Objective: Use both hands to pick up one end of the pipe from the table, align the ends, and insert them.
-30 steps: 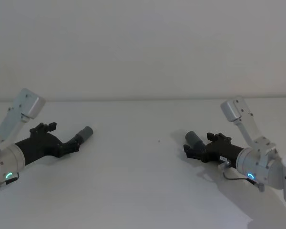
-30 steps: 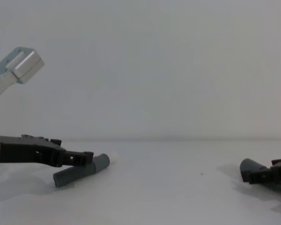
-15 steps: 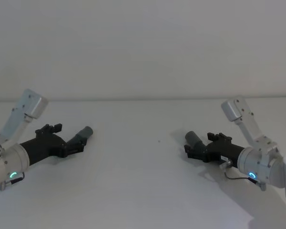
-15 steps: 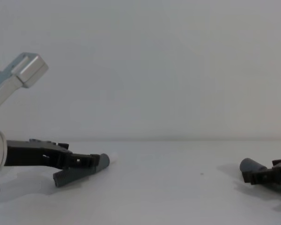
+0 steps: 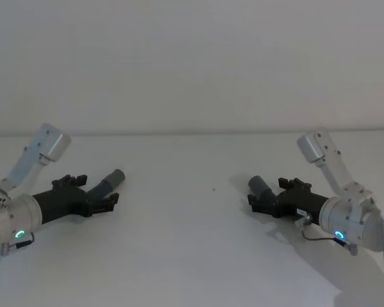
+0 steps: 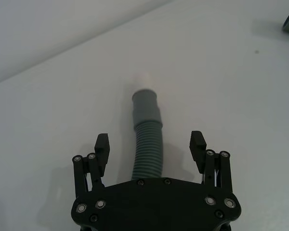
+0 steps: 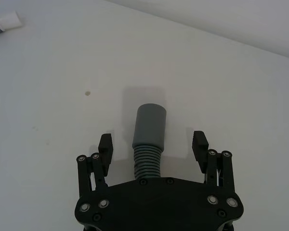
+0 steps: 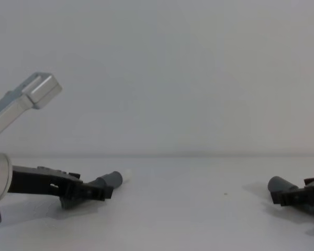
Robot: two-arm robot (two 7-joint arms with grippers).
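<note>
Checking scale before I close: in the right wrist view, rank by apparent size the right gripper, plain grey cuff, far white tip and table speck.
Largest to smallest:
1. right gripper
2. plain grey cuff
3. white tip, farther off and cut by the edge, so its true size is unsure
4. speck

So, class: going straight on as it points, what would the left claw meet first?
The left claw would first meet the corrugated pipe piece lying between its open fingers, though its height above it is unclear.

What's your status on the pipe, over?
Left end effector open, straddling white-tipped piece. Right end effector open, straddling plain-cuff piece. Both pieces on table, apart.
</note>
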